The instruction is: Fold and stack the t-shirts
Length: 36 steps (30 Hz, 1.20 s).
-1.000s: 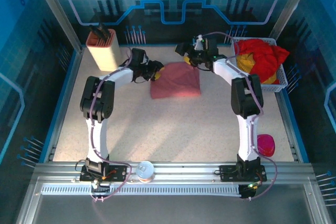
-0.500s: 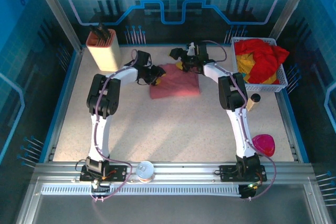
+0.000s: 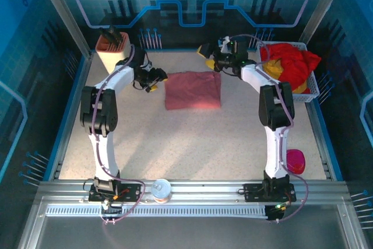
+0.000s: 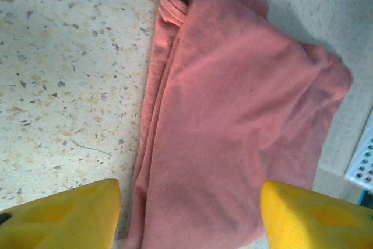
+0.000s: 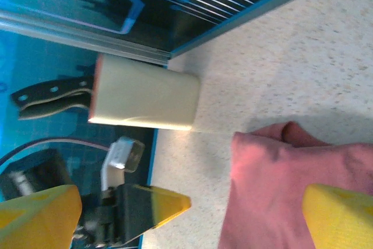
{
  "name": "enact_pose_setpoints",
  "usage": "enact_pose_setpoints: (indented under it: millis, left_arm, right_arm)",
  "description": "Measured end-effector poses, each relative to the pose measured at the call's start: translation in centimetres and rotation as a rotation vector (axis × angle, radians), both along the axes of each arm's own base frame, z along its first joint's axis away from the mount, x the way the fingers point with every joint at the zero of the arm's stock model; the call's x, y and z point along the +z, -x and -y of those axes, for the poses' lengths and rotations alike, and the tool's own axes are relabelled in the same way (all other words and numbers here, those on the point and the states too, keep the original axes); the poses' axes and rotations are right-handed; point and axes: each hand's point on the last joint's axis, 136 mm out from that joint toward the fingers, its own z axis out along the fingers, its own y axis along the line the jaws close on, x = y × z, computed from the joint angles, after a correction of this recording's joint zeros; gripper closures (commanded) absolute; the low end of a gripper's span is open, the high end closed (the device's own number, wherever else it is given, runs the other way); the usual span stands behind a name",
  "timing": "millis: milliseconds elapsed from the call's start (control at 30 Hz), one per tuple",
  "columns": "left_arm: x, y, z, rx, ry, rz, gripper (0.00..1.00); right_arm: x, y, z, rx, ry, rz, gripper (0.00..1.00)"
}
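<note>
A dusty pink t-shirt [image 3: 193,90] lies folded into a rectangle at the back middle of the table. My left gripper [image 3: 152,81] hovers just left of its left edge, open and apart from the cloth. In the left wrist view the pink t-shirt [image 4: 233,126] spreads below the open left gripper [image 4: 189,220], nothing gripped. My right gripper [image 3: 208,56] is open above the shirt's far right corner. The right wrist view has the pink t-shirt [image 5: 291,190] at lower right under the open right gripper [image 5: 189,220]. Red [image 3: 287,61] and yellow [image 3: 271,73] t-shirts lie crumpled in the basket.
The white mesh basket [image 3: 309,90] stands at the back right. A beige knife block [image 3: 112,53] stands at the back left, also in the right wrist view [image 5: 145,94]. A pink object [image 3: 295,160] lies near the right arm's base, a small round container [image 3: 161,189] on the front rail.
The left gripper has opened, let go of the pink shirt's left edge and pulled back left. The right gripper is still open above the far edge. The shirt now lies flat.
</note>
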Motion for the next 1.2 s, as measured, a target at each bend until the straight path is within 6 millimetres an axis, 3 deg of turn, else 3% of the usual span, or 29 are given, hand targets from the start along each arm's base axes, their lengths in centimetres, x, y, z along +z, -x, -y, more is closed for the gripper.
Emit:
enact_pose_setpoints:
  millis: [100, 200, 367, 533, 633, 767, 833, 933, 1033, 1200]
  left_arm:
    - [-0.7, -0.1, 0.6, -0.055, -0.03, -0.006, 0.34]
    - [-2.6, -0.5, 1.4, -0.096, -0.047, -0.04, 0.36]
    - [-6.4, -0.7, 2.2, -0.138, -0.111, -0.108, 0.4]
    - [-6.2, -1.0, 3.4, -0.162, -0.125, -0.099, 0.48]
    - [-6.5, -0.8, 3.9, -0.173, -0.168, -0.101, 0.65]
    - [-7.0, -0.1, 4.3, -0.195, -0.218, -0.113, 0.98]
    - [-6.8, 0.0, 4.2, -0.209, -0.249, -0.105, 1.0]
    - [-6.9, 1.1, 3.2, -0.22, -0.322, -0.109, 1.0]
    - [-6.9, 3.8, 0.9, -0.223, -0.412, -0.15, 1.0]
    - [-6.8, 8.5, -6.0, -0.175, -0.514, -0.248, 1.0]
  right_arm:
    - [2.1, 1.9, 0.5, 0.008, 0.009, 0.045, 0.02]
    - [2.5, 3.7, 0.9, 0.017, 0.02, 0.057, 0.02]
    - [-0.4, 6.3, 2.1, 0.03, 0.038, -0.007, 0.02]
    - [-3.1, 8.6, 3.9, 0.021, 0.074, -0.066, 0.02]
    - [-3.0, 9.9, 5.0, 0.011, 0.085, -0.067, 0.02]
    - [-1.7, 10.9, 6.4, -0.007, 0.086, -0.041, 0.02]
    - [-1.2, 11.2, 7.1, -0.013, 0.087, -0.029, 0.02]
    - [-1.0, 11.7, 8.0, -0.025, 0.094, -0.021, 0.02]
    - [-1.0, 12.1, 8.4, -0.024, 0.099, -0.027, 0.02]
    - [-1.8, 12.7, 8.4, -0.011, 0.106, -0.045, 0.02]
